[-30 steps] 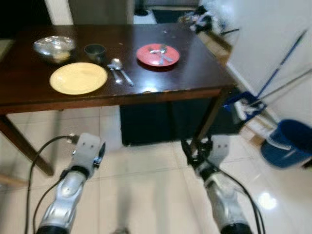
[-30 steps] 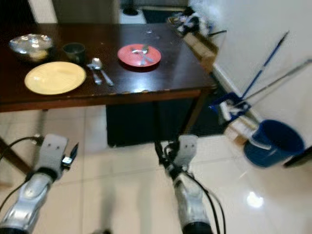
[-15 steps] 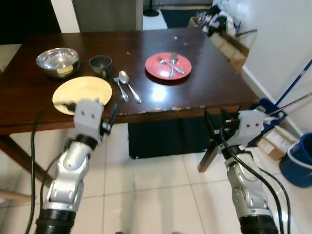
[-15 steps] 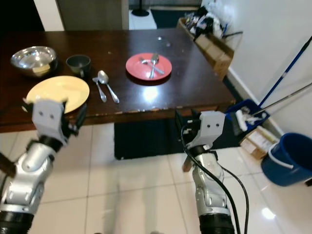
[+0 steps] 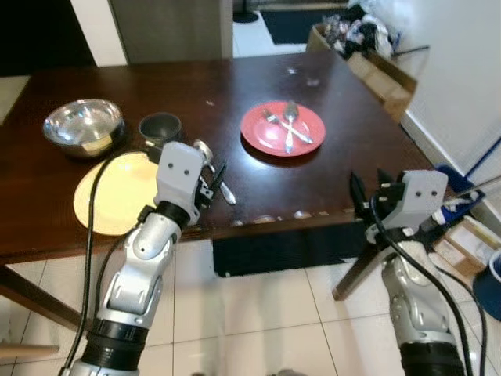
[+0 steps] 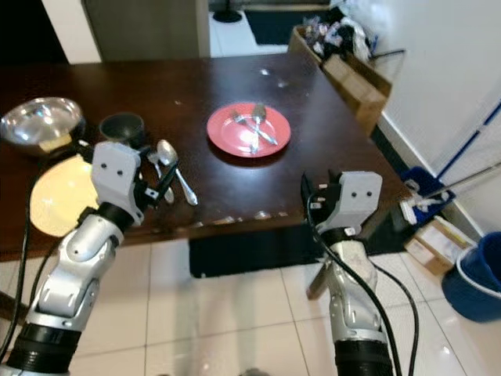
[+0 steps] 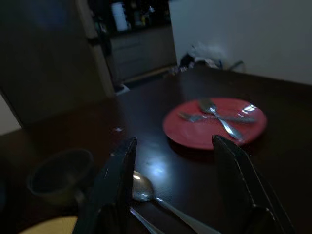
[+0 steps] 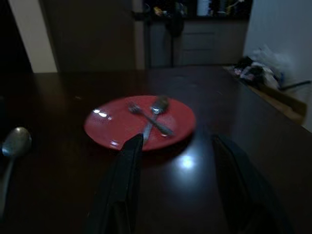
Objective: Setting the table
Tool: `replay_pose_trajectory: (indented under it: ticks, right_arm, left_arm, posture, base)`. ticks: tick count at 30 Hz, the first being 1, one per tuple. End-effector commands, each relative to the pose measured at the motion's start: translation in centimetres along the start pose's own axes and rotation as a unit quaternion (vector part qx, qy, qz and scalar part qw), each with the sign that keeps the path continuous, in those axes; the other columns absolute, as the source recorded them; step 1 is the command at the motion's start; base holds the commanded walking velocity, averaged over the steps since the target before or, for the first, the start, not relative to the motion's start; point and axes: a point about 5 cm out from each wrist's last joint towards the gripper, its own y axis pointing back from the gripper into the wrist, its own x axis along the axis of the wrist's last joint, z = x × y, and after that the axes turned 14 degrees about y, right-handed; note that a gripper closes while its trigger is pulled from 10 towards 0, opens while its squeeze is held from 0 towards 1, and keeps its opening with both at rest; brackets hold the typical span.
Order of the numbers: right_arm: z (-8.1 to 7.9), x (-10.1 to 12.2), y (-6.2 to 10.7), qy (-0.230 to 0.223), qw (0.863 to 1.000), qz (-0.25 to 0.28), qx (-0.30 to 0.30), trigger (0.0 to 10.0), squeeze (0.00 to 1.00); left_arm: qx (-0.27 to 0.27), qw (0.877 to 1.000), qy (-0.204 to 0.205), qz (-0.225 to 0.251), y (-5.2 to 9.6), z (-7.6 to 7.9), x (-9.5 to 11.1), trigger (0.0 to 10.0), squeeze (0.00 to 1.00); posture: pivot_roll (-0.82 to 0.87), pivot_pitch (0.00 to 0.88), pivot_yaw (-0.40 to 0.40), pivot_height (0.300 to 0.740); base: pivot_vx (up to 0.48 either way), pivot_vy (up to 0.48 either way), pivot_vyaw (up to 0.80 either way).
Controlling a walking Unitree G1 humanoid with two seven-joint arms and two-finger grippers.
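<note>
A red plate with a fork and a spoon crossed on it sits right of centre on the dark wooden table. A yellow plate lies at the front left, with a steel bowl and a dark cup behind it. A loose spoon and fork lie beside the yellow plate. My left gripper hovers open over the table's front edge, just above that spoon. Off the table's front right corner my right gripper is held open, pointing at the red plate.
Cardboard boxes with clutter stand by the wall past the table's right end. A blue bucket and a mop handle are on the right. Pale tiled floor lies under me. A grey door is behind the table.
The camera has come closer to the table. Both arms have risen from low over the floor to table height; the left gripper now reaches over the front edge.
</note>
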Motion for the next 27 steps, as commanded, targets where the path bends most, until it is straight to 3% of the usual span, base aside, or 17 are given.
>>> replay_pose_trajectory:
  ticks: [1,14,19,23,24,27]
  right_arm:
    - [-0.2,-0.5,0.3,-0.002,1.000,-0.013,0.001,10.0,0.00]
    - [-0.2,-0.5,-0.1,-0.003,1.000,-0.019,0.004,10.0,0.00]
    - [0.9,-0.5,-0.5,0.003,0.999,-0.034,-0.002,10.0,0.00]
    - [2.2,-1.1,-0.6,0.034,0.997,-0.068,0.009,10.0,0.00]
    - [3.2,-1.4,-0.7,0.039,0.996,-0.078,0.007,10.0,0.00]
    - [4.1,-1.5,-0.9,0.046,0.995,-0.086,0.008,10.0,0.00]
  left_arm:
    - [0.005,1.000,-0.003,-0.024,0.5,-0.3,-0.8,10.0,0.00]
    - [0.019,0.999,-0.007,-0.039,1.4,-1.2,-1.0,10.0,0.00]
    - [0.020,0.999,-0.014,-0.044,1.6,-1.4,-1.2,10.0,0.00]
    - [0.013,0.998,-0.020,-0.051,2.0,-1.5,-1.4,10.0,0.00]
    - [0.010,0.998,-0.022,-0.055,2.3,-1.6,-1.5,10.0,0.00]
    - [0.006,0.998,-0.024,-0.058,2.5,-1.7,-1.5,10.0,0.00]
  posture:
    - [-0.09,0.026,0.061,0.740]
    - [-0.08,0.029,0.054,0.740]
    - [-0.08,0.027,0.054,0.740]
    - [-0.08,0.027,0.054,0.740]
    - [-0.08,0.027,0.054,0.740]
    - [-0.08,0.027,0.054,0.740]
  base:
    - [0.424,0.000,0.00]
    - [0.420,0.000,0.00]
    - [0.390,0.000,0.00]
    - [0.274,0.000,0.00]
    - [0.000,0.000,0.00]
    - [0.000,0.000,0.00]
